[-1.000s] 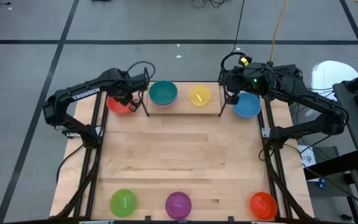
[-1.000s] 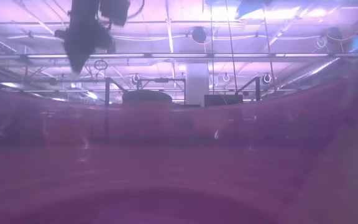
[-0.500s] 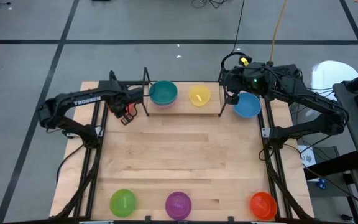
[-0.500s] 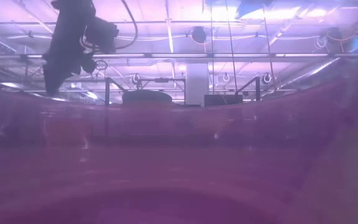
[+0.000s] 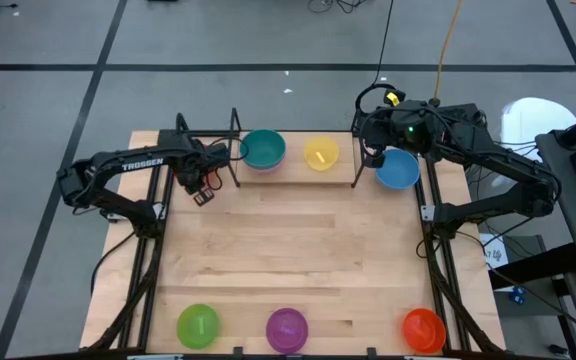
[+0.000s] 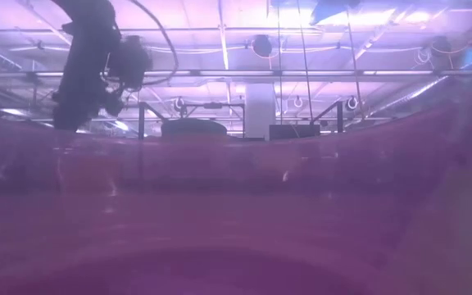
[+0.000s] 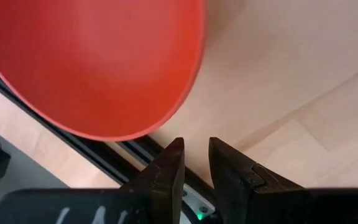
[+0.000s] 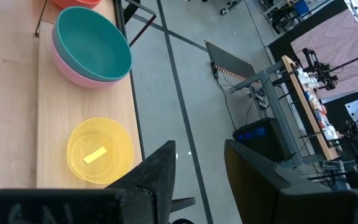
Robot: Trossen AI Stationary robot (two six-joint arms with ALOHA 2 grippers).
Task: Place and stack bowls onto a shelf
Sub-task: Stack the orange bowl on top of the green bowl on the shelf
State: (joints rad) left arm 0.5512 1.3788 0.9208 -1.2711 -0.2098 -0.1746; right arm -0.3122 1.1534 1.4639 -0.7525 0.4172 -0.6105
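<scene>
Found the left claw (image 7: 194, 146) at the upper left of the high view, just off the left end of the shelf (image 5: 290, 162), its fingers parted by a narrow slit with nothing seen between them. Saw the red bowl (image 7: 98, 62) right beyond the fingertips, mostly hidden under the arm from above; could not tell whether touched or held. Noted, further right on the shelf, the teal bowl (image 5: 263, 149) nested in the pink bowl (image 8: 79, 78), then the yellow bowl (image 5: 320, 154) alone. Found the right claw (image 8: 199, 149) by the shelf's right end, at the upper right of the frame, fingers partly open and empty, above the edge of the blue bowl (image 5: 399, 170) on the surface (image 5: 298, 250). Saw, along the bottom edge, the green bowl (image 5: 198, 325), purple bowl (image 5: 286, 327) and orange-red bowl (image 5: 423, 328), well apart.
</scene>
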